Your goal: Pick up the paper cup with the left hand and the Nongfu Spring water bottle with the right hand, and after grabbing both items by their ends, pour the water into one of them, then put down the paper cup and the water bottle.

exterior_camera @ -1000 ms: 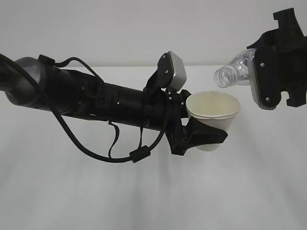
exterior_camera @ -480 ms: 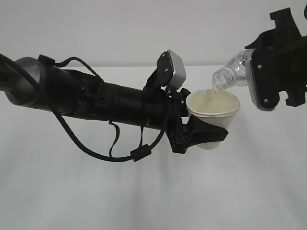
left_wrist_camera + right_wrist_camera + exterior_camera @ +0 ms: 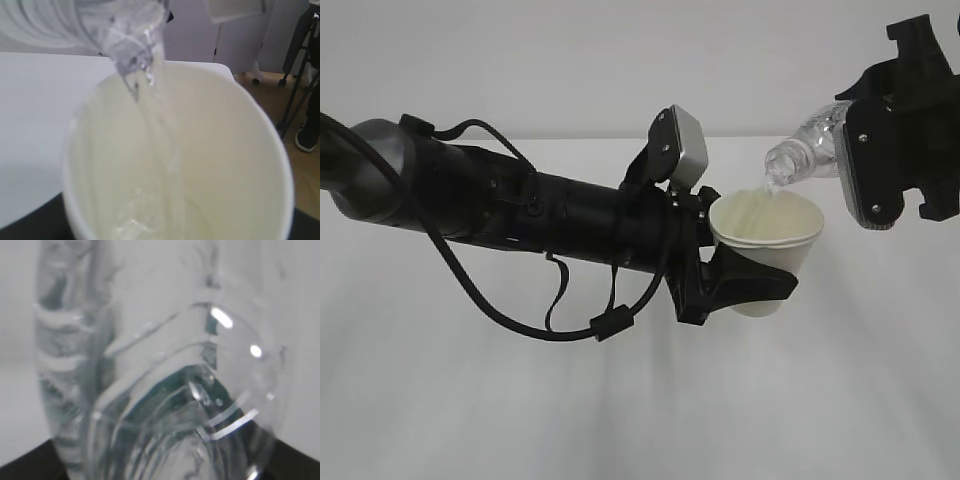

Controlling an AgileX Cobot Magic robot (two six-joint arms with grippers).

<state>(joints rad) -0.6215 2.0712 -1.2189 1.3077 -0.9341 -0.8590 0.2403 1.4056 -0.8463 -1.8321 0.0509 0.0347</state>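
In the exterior view, the paper cup (image 3: 767,240) is held above the table (image 3: 620,400) by the left hand (image 3: 735,285), whose jaws are clamped around the lower part of the cup wall; the cup stands nearly upright, mouth tipped slightly toward the camera. To its right and higher, the water bottle (image 3: 802,155) is gripped by the right hand (image 3: 880,165) at its base end and is tilted with the open neck pointing down and left, directly over the far right part of the cup rim. A thin stream of water (image 3: 767,190) is seen falling from the neck into the cup. In the left wrist view, the cup interior fills the picture, the bottle mouth (image 3: 132,47) sits at the far rim, and the water runs down the inner wall to a shallow pool at the bottom. In the right wrist view, only the ribbed clear body of the bottle (image 3: 165,405) is seen close up; the fingers themselves are not visible there. The pouring step is judged to be in hand. Next, the bottle would need to be righted before both items are lowered to the table and released.
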